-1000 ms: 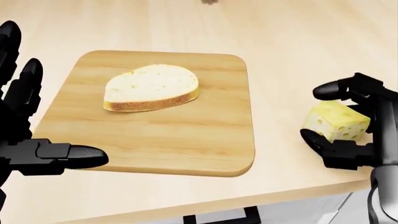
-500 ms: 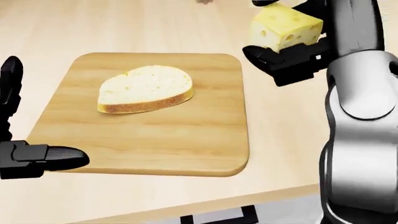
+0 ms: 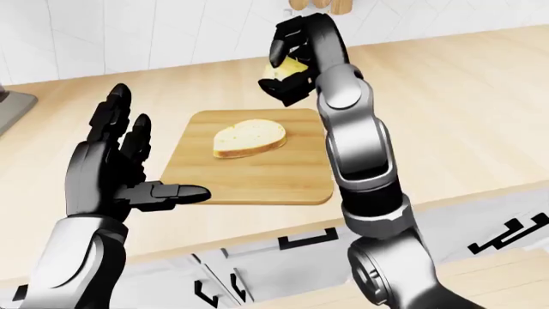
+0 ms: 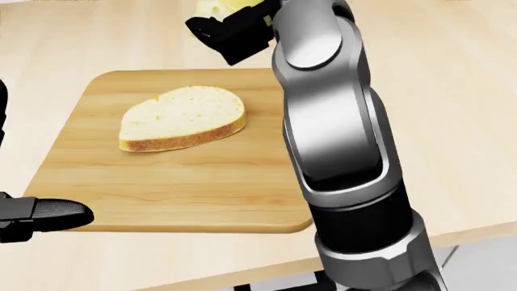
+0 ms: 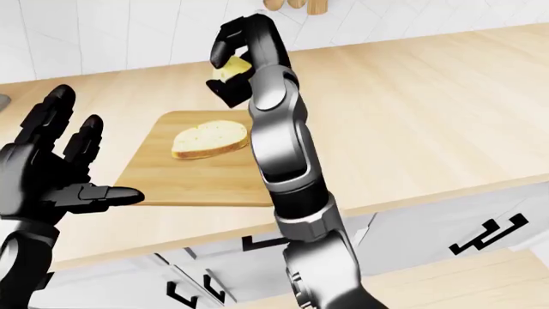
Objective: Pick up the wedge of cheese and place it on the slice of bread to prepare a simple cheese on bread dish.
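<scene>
We are seeing our black three-finger right hand (image 3: 288,64) pinching the pale yellow holed cheese wedge (image 3: 288,69) in the air, above the far edge of the light wooden cutting board (image 3: 257,177). The oval white bread slice (image 3: 248,137) is lying on it; our left hand (image 3: 120,167) is hovering spread.

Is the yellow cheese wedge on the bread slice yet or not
Not on it. The right hand holds the yellow cheese wedge in the air, and the white bread slice on the wooden cutting board is bare.

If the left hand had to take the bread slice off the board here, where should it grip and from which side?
Judging by its pose, grip the bread across its crust edges, coming down from above on the left hand's side. It lies flat on the board, so only its rim offers purchase, and the right hand with the cheese hangs beyond it, above the board's far edge.
</scene>
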Controlling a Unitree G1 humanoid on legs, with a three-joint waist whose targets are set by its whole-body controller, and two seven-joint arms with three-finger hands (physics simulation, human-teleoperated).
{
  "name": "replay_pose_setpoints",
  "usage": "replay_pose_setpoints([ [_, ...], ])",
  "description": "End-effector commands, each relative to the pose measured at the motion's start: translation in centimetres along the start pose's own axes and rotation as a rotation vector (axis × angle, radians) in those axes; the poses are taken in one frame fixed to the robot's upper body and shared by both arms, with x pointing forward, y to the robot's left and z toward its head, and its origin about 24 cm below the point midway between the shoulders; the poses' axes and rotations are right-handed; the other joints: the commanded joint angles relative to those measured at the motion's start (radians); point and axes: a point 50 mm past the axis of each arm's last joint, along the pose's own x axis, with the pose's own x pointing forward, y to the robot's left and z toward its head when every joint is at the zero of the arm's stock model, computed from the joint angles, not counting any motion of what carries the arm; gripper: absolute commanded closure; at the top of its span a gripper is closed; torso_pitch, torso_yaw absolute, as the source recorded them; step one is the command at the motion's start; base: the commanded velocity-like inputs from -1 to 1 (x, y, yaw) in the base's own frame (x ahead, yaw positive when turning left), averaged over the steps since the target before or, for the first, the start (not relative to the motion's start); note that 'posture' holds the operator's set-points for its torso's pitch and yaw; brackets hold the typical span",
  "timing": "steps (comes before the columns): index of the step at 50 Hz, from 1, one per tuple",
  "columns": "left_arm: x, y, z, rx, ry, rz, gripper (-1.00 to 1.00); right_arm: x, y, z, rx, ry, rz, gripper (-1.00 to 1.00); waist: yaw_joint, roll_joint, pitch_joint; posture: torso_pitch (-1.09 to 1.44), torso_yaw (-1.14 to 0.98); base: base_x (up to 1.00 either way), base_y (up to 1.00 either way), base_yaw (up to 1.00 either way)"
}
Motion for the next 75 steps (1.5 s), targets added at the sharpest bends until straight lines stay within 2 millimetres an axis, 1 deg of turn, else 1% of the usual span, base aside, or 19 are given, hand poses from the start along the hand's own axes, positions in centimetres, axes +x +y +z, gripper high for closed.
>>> replay_pose_setpoints([
  [1,-0.2,0.0,1.2,0.014,-0.079,-0.002,-1.0,0.1,-0.3,3.1,0.03,-0.153,-0.028,1.0,-0.002,0.005,-0.027,0.0,0.0,0.0,0.0,0.0],
  [3,-0.3,0.3,1.3,0.014,-0.081,0.002,-1.0,0.6,0.4,3.2,0.035,-0.164,-0.004,1.0,-0.002,0.007,-0.027,0.0,0.0,0.0,0.0,0.0],
  [11,-0.3,0.4,1.3,0.019,-0.08,0.005,-1.0,1.7,2.1,3.4,0.089,-0.191,0.044,1.0,-0.004,0.01,-0.026,0.0,0.0,0.0,0.0,0.0],
  [14,-0.2,0.2,1.4,0.02,-0.083,0.001,-1.0,2.0,3.0,3.0,0.091,-0.188,0.062,1.0,-0.005,0.011,-0.026,0.0,0.0,0.0,0.0,0.0],
  [24,-0.2,0.5,1.5,0.019,-0.085,0.006,-1.0,2.2,4.3,2.3,0.055,-0.169,0.093,1.0,-0.005,0.012,-0.025,0.0,0.0,0.0,0.0,0.0],
  [48,-0.3,0.7,0.8,0.019,-0.076,0.013,-1.0,2.5,6.6,-2.1,0.018,-0.097,0.128,1.0,-0.004,0.014,-0.031,0.0,0.0,0.0,0.0,0.0],
  [49,-0.3,0.6,0.7,0.018,-0.074,0.012,-1.0,2.5,6.7,-2.4,0.017,-0.092,0.128,0.91,-0.004,0.014,-0.031,0.0,0.0,0.0,0.0,0.0],
  [50,-0.3,0.6,0.6,0.019,-0.073,0.011,-1.0,2.5,6.8,-2.5,0.015,-0.089,0.128,0.87,-0.003,0.014,-0.031,0.0,0.0,0.0,0.0,0.0],
  [53,-0.3,0.7,0.6,0.02,-0.072,0.012,-1.0,2.5,6.9,-2.7,0.012,-0.087,0.129,0.81,-0.003,0.014,-0.033,0.0,0.0,0.0,0.0,0.0],
  [57,-0.4,0.6,0.6,0.022,-0.071,0.01,-1.0,2.5,7.2,-3.0,0.012,-0.084,0.131,0.67,-0.003,0.013,-0.034,0.0,0.0,0.0,0.0,0.0],
  [59,-0.5,0.6,0.6,0.023,-0.073,0.011,-1.0,2.5,7.3,-2.9,0.014,-0.085,0.133,0.51,-0.003,0.013,-0.034,0.0,0.0,0.0,0.0,0.0],
  [60,-0.5,0.6,0.5,0.023,-0.073,0.011,-1.0,2.5,7.3,-2.8,0.012,-0.084,0.133,0.4,-0.002,0.013,-0.034,0.0,0.0,0.0,0.0,0.0],
  [62,-0.5,0.7,0.5,0.022,-0.072,0.012,-1.0,2.5,7.5,-3.0,0.01,-0.082,0.135,0.33,-0.002,0.013,-0.034,0.0,0.0,0.0,0.0,0.0],
  [65,-0.5,0.8,0.4,0.02,-0.071,0.015,-1.0,2.4,7.6,-2.9,0.004,-0.084,0.138,0.31,-0.002,0.013,-0.035,0.0,0.0,0.0,0.0,0.0],
  [71,-0.5,0.9,0.5,0.018,-0.073,0.018,-1.0,2.4,7.4,-2.4,-0.003,-0.091,0.137,0.15,-0.001,0.012,-0.035,0.0,0.0,0.0,0.0,0.0],
  [75,-0.5,1.0,0.6,0.018,-0.076,0.019,-1.0,2.4,7.1,-2.1,-0.01,-0.096,0.136,0.1,-0.001,0.011,-0.034,0.0,0.0,0.0,0.0,0.0],
])
